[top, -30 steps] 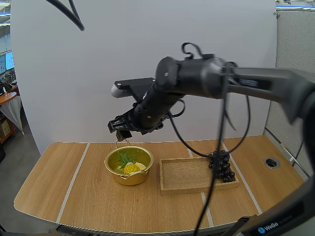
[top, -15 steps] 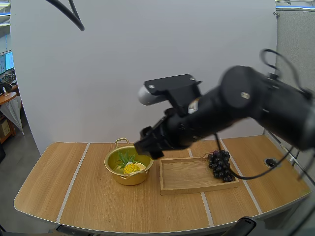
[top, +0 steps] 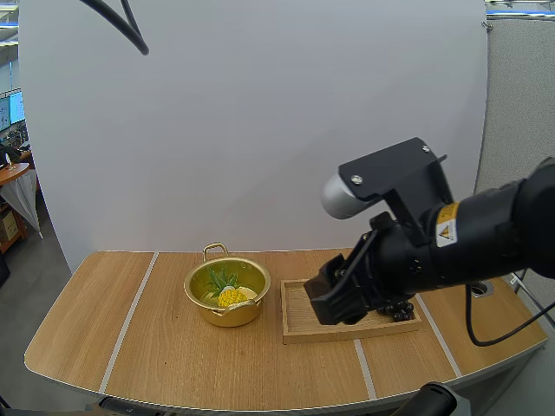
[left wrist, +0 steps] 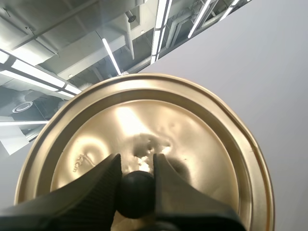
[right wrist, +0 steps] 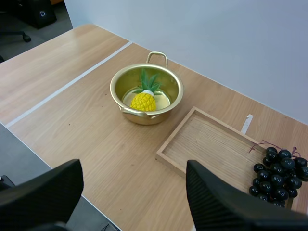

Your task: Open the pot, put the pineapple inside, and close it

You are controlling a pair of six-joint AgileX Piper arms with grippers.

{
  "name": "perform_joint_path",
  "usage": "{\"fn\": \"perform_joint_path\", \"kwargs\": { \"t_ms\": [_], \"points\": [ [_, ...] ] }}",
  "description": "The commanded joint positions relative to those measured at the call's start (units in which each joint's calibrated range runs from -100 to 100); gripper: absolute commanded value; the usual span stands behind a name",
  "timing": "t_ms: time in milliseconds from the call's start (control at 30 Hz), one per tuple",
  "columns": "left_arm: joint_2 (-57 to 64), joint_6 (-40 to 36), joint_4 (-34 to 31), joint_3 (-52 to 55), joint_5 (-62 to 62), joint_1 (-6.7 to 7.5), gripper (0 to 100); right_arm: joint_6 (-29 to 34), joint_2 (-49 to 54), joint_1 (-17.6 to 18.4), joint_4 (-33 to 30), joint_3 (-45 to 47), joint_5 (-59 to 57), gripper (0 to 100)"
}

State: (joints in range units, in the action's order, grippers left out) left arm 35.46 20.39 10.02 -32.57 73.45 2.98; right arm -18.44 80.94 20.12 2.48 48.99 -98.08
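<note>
High view looks down on a wooden table [top: 130, 347] with pale lines across it, and this is the biggest thing. Next comes my right arm [top: 468, 234], black and thick, which enters from 3 o'clock and reaches toward the middle of the table. The tray [top: 299, 328] is wooden, shallow and rectangular. It lies flat at the 3 o'clock side of the pot [top: 227, 315], near it but not touching. The pot is golden and stands upright and open, with one handle loop at its 12 o'clock side. The lid [left wrist: 192, 139], golden as well, is in the left wrist view, away from the pot, and it is carried by its knob [left wrist: 136, 195]. My right gripper [right wrist: 134, 166] hangs above the table. Its two fingers stand far apart and nothing is between them. In the right wrist view the pot lies toward 12 o'clock from it. My left gripper [left wrist: 136, 163] is closed on the knob of the lid, one finger on each side. The bunch of grapes [right wrist: 276, 173], dark and shiny, is at the 3 o'clock end of the tray, and I cannot tell if it sits inside the tray or on its rim. The pineapple [right wrist: 143, 101] is inside the pot, on the bottom, with its yellow body toward 6 o'clock and its green leaves toward 12 o'clock. The knob is small, round and black
</note>
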Motion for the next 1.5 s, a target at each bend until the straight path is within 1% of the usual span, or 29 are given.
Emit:
{"fn": "perform_joint_path", "kwargs": {
  "t_ms": [0,67,100,133,167,200,233,267,367,567,1167,1233,1300,1467],
  "points": [
    [0.3,-0.6,-0.01,-0.44,-2.2,0.17,0,0.59,4.75,-1.03,-0.77,0.18,-1.92,98],
    [0.3,-0.6,-0.01,-0.44,-2.2,0.17,0,0.59,6.62,-1.73,0.32,0.18,-1.92,70],
    [0.3,-0.6,-0.01,-0.44,-2.2,0.17,0,0.59,7.24,-1.99,0.78,0.18,-1.92,61],
    [0.3,-0.6,-0.01,-0.44,-2.2,0.17,0,0.59,7.79,-2.11,1.57,0.18,-1.92,50],
    [0.3,-0.6,-0.01,-0.44,-2.2,0.17,0,0.59,8.44,-2.3,2.32,0.18,-1.92,32],
    [0.3,-0.6,-0.01,-0.44,-2.2,0.17,0,0.59,8.99,-2.48,2.56,0.18,-1.92,16],
    [0.3,-0.6,-0.01,-0.44,-2.2,0.17,0,0.59,9.65,-2.72,2.83,0.18,-1.92,4],
    [0.3,-0.6,-0.01,-0.44,-2.2,0.17,0,0.59,10.2,-3.03,2.83,0.29,-1.92,0],
    [0.3,-0.6,-0.01,-0.44,-2.2,0.17,0,0.59,11.87,-3.49,1.81,1.02,-1.92,0],
    [0.3,-0.6,-0.01,-0.44,-2.2,0.17,0,0.59,13.65,-3.49,1.87,3.4,-1.92,0],
    [0.3,-0.6,-0.01,-0.44,-2.2,0.17,0,0.59,13.95,-3.49,1.87,3.51,-1.92,0],
    [0.3,-0.6,0.71,-0.44,-2.21,0.17,0,0.59,13.95,-3.49,1.87,3.51,-1.92,0],
    [0.53,-0.6,0.83,-0.44,1.61,0.17,0,0.59,13.95,-3.49,1.87,3.51,-1.92,0],
    [0.74,-0.6,1.41,-0.44,24.0,0.17,0,0.59,13.95,-3.49,1.87,3.51,-1.92,0]
  ]
}}
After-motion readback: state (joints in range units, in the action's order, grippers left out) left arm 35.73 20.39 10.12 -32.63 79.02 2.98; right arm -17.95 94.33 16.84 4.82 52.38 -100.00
